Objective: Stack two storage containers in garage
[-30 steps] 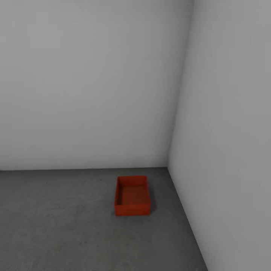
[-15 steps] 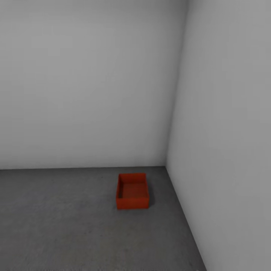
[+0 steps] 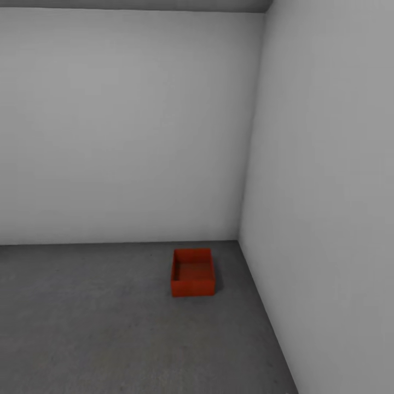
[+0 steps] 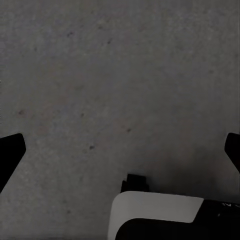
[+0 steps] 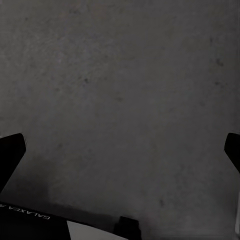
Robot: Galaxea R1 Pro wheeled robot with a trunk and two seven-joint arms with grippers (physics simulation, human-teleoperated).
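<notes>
One orange-red bin [image 3: 192, 272] is seen on the garage floor [image 3: 82, 317] near the far right corner. Light, rigid, thin-walled; opposite rims are judged best gripped. Both jaws are spread wide, empty.

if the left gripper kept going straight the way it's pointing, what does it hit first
Most likely the floor: the open left gripper points at bare grey concrete with nothing between its fingertips. How far down it lies is unclear.

rough speckled concrete floor [image 3: 98, 323]; matt, perhaps plastic, container [image 3: 192, 272].
</notes>
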